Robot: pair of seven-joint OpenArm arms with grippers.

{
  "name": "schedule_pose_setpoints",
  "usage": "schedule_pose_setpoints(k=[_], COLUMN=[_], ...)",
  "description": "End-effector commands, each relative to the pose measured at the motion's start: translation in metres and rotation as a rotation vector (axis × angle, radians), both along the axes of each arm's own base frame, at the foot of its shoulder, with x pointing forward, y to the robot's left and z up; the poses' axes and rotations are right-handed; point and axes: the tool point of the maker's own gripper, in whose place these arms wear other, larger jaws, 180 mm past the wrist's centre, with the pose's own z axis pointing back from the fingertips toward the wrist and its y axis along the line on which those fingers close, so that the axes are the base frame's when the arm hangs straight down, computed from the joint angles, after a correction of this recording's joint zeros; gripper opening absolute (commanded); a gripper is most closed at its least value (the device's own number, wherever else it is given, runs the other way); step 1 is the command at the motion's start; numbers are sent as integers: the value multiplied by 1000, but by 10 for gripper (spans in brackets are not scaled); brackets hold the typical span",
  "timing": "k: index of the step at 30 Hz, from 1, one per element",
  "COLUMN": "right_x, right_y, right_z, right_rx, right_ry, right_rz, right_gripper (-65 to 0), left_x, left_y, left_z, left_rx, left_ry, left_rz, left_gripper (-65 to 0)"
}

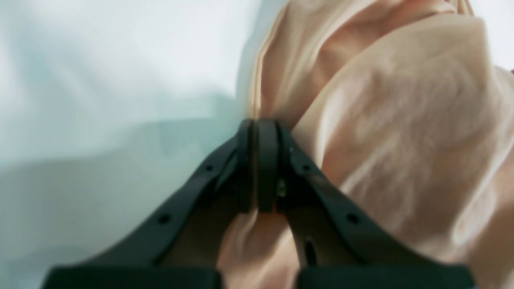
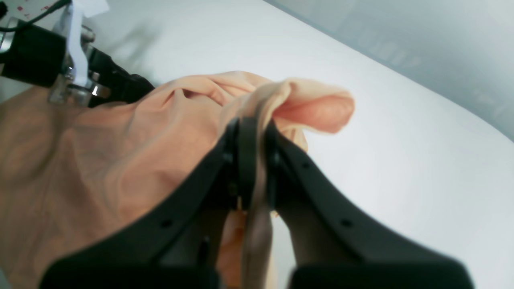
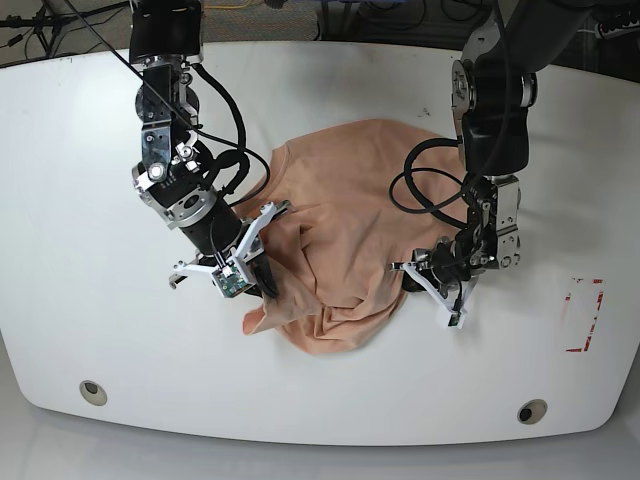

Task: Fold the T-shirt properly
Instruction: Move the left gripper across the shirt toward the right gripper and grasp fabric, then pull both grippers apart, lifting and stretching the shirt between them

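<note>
Left pincer (image 1: 257,124), jaws clenched on a fold of the T-shirt (image 1: 401,120); peach cloth rises ahead of the tips and spreads to one side of them, with a strip bunched between the arms behind the tips. Right pincer (image 2: 257,124), likewise clenched on the T-shirt (image 2: 120,160), a rolled edge curling over just beyond its tips. In the base view, the wrinkled T-shirt (image 3: 340,240) lies crumpled on the white counter (image 3: 80,200) between the two pincers, the left pincer (image 3: 415,277) at one edge, the right pincer (image 3: 268,285) at the opposite edge.
</note>
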Motion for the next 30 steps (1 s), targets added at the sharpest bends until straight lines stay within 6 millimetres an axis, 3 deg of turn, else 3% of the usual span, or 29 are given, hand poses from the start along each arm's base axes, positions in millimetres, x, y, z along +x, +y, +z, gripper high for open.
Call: schedule_pose_setpoints(k=[1,17,19,25,30], right_x=[6,16,21,26,28], right_y=[2,-1,-7,-15,-21], right_z=[22,42,46,52,54], right_rx=[26,26,23,26,27], right_ry=[-66,-122,-133,-146,-149], right_rz=[9,1,-13,-38,-57], right_gripper=[-649,-648,-648,-648,-647], left_x=[5,7,9,10,7], left_y=[9,15,15,20,34], left_z=[10,53,74,105,144], left_rx=[46,111,121,144,168], left_ry=[-14,-135,-186,-267,-361], left_rz=[-6,-29,-27,-22,-2], left_gripper=[-646,-640,-644,-646,-647])
